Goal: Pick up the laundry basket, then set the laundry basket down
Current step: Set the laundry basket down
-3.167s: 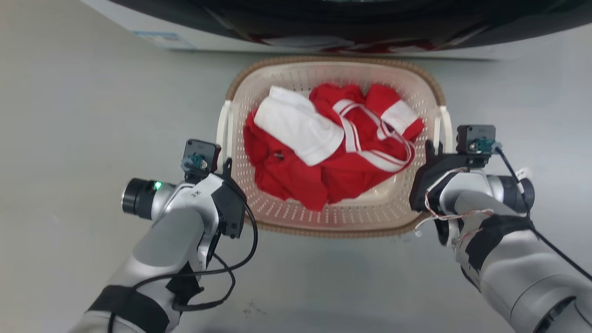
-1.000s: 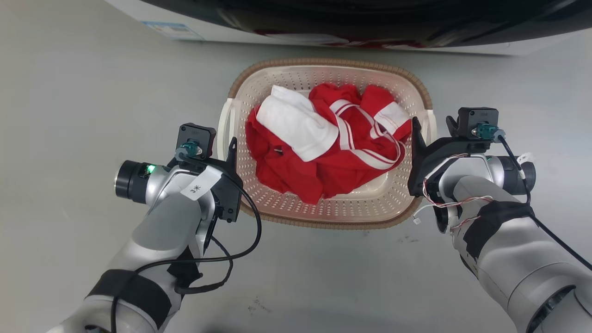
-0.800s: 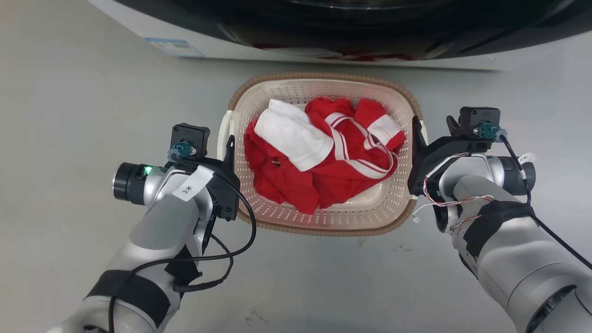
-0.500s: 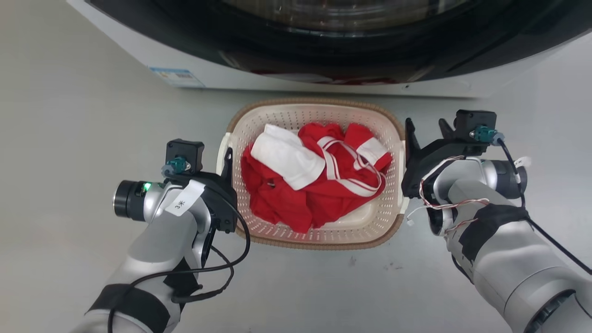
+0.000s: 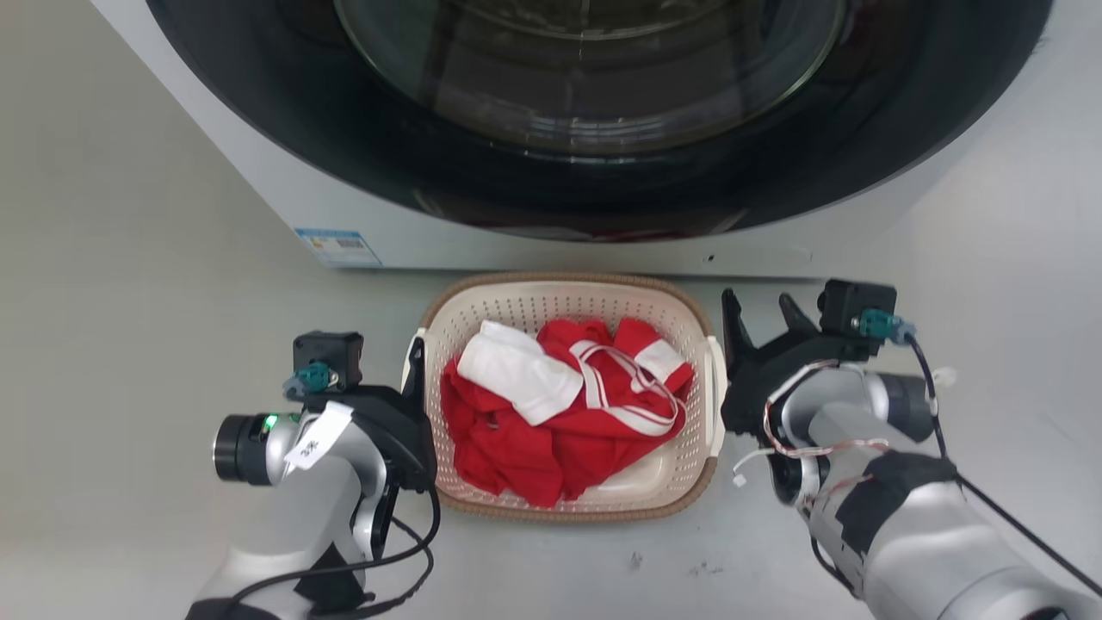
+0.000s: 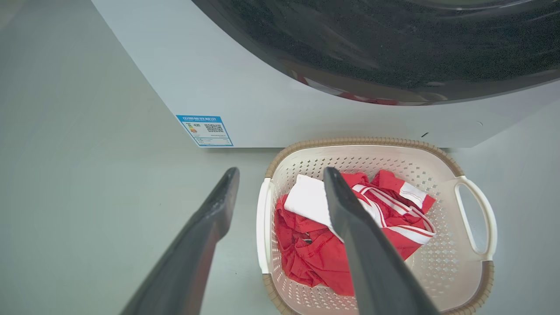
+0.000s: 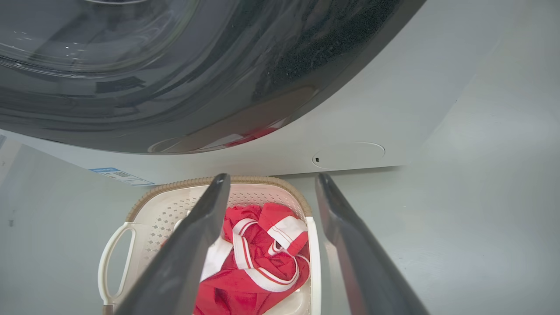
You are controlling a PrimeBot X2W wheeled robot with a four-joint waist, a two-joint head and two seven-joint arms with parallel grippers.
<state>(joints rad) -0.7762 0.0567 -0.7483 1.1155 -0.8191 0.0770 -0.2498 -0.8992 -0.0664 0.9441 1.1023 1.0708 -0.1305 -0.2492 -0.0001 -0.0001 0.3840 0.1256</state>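
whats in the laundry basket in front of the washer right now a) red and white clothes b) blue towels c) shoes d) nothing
A: the laundry basket holds crumpled red clothes with white stripes, and a white piece lies on top of them.

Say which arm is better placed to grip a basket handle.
Left, narrowly: the left gripper frames its laundry basket handle near mid-gap; under the right gripper, the handle sits beside one finger.
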